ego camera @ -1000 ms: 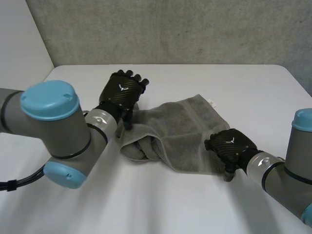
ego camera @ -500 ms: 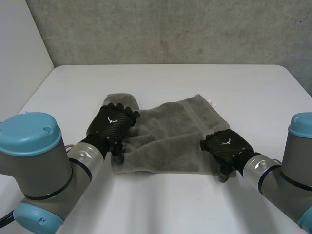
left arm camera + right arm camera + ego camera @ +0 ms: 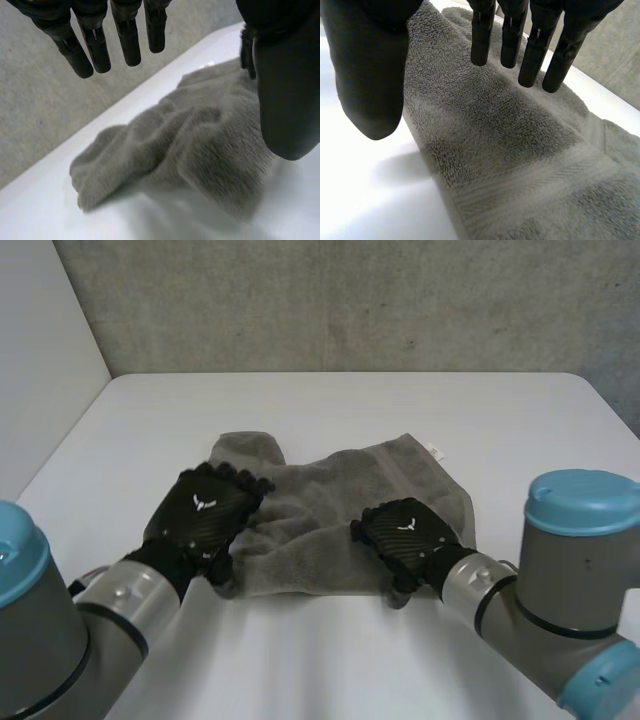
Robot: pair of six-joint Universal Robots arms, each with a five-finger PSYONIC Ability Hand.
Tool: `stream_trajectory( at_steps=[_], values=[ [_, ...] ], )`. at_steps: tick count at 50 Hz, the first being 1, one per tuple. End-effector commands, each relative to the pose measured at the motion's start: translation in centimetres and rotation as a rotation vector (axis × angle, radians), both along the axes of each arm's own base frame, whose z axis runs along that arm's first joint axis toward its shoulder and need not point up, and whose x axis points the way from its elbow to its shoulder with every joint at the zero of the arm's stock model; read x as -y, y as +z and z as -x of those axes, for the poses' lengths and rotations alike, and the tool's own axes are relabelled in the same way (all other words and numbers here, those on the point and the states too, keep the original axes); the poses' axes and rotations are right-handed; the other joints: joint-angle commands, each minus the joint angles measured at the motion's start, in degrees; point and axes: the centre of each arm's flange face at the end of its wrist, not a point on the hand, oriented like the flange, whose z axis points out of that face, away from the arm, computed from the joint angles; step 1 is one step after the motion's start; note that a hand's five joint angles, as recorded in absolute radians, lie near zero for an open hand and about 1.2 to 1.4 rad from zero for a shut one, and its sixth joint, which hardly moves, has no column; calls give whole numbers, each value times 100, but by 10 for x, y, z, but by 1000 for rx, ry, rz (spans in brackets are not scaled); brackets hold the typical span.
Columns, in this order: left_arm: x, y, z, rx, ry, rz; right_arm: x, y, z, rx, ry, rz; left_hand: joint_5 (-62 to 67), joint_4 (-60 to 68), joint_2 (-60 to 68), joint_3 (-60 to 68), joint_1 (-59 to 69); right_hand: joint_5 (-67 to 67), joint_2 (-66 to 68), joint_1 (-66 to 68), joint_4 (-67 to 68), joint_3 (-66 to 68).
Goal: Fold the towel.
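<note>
A grey towel (image 3: pixel 330 490) lies rumpled on the white table (image 3: pixel 500 410), with a small tag at its far right corner. My left hand (image 3: pixel 205 510) hovers over the towel's near left corner with straight, spread fingers and holds nothing. In the left wrist view the left hand's fingers (image 3: pixel 125 35) hang above the towel (image 3: pixel 190 145), thumb apart from them. My right hand (image 3: pixel 405 535) is over the towel's near edge, right of the middle, and is open. In the right wrist view its thumb (image 3: pixel 370 75) and fingers straddle the towel (image 3: pixel 510 135) edge without pinching it.
A grey wall (image 3: pixel 350 300) rises behind the table's far edge, and a pale wall stands at the left. Bare white table surrounds the towel on all sides.
My left hand came back from the towel's far left side to its near left corner, and the bunched left part now lies spread. My right hand slid left along the near edge.
</note>
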Motion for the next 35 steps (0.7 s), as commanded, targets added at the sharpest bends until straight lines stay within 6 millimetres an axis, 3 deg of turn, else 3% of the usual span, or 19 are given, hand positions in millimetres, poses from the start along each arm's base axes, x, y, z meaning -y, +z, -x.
stream_trajectory(
  at_steps=[1, 11, 16, 22, 30, 35],
  values=[
    [-4, -20, -15, 34, 44, -72, 10, -4, 0, -19, -35, 12, -1281, -92, -219, -236, -192, 56, -192, -113, -67, -100],
    [6, -40, -10, 26, 52, -82, 7, -10, 17, -87, -74, 25, -1399, -210, -337, -354, -310, 174, -74, 5, 50, 17],
    [11, -45, 5, -46, 34, -104, 17, -15, 44, -153, -130, 30, -1399, -210, -337, -354, -310, 140, -107, -29, 17, -16],
    [13, -54, 18, -75, 17, -148, 19, -18, 55, -159, -138, 10, -1382, -193, -320, -337, -293, 123, -124, -46, 0, -33],
    [31, -63, 31, -72, 27, -142, 25, -20, 70, -150, -151, -8, -1298, -109, -236, -253, -209, 106, -141, -63, -17, -50],
    [53, -66, 37, -71, 85, -113, 31, -24, 79, -163, -156, 7, -1214, -25, -152, -169, -125, 173, -74, 4, 50, 17]
  ],
)
